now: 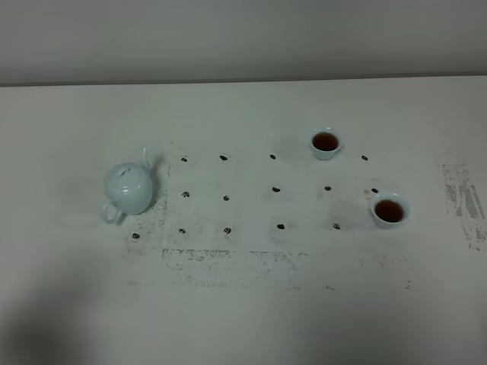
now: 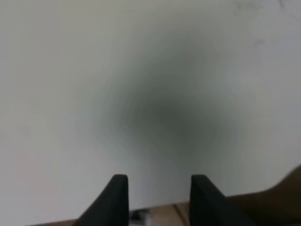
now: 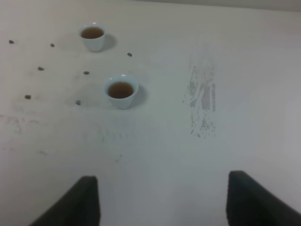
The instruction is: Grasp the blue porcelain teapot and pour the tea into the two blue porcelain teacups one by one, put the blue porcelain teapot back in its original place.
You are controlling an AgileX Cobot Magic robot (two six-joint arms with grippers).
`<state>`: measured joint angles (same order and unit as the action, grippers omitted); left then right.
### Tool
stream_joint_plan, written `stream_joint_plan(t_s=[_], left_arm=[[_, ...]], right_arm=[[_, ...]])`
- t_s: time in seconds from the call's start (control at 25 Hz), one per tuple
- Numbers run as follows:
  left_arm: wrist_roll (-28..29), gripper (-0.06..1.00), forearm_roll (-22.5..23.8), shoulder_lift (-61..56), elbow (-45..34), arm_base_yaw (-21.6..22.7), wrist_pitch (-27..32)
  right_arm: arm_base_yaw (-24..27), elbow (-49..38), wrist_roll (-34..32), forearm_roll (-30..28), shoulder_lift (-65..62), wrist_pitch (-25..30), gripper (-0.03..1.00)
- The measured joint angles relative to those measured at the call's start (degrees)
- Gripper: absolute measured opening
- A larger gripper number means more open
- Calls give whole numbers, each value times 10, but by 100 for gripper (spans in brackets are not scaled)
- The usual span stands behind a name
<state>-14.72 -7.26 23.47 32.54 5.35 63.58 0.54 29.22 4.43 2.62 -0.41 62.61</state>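
Standing upright on the table [image 1: 243, 319]: one blue porcelain teapot [image 1: 129, 188], lid on, loop handle turned toward the near edge, short spout pointing toward the far wall, nothing gripping or touching it.

Well apart from the teapot, on the side away from its handle across the dotted patch: two blue porcelain teacups, both upright and both holding dark brown tea. Farther teacup [image 1: 326, 143] in line with the far row of dots; nearer teacup [image 1: 389, 209] past it, closer to the near edge, at the last column of dots. Cups apart from each other, not touching.

Between teapot and cups: a grid of small dark dots [image 1: 275, 189], roughly a dozen countable, on a scuffed, greyish stretch of tabletop. Beyond the nearer teacup, away from the teapot: a patch of worn scratch marks [image 1: 464, 201]. Nothing standing between teapot and cups apart from these flat marks.

No readable writing, labels or brands anywhere.

Left gripper [image 2: 159, 181]: two dark fingers parted with a clear gap, holding nothing, over bare blurred tabletop with a dark shadow beneath. Right gripper [image 3: 162, 181]: fingers spread wide, empty, hanging over bare table with both teacups ahead of it.
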Motion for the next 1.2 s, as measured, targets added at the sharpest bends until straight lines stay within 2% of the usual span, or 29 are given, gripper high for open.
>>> stream_joint_plan(t_s=[0.2,0.76,1.2], left_arm=[[4,30,-10,-44,-30,0,-4],[4,31,-10,-175,-32,0,-12],[4,31,-10,-230,-34,0,-12]], right_arm=[[0,0,0,0,0,0,59],[0,0,0,-1,0,0,59],[0,0,0,-1,0,0,59]])
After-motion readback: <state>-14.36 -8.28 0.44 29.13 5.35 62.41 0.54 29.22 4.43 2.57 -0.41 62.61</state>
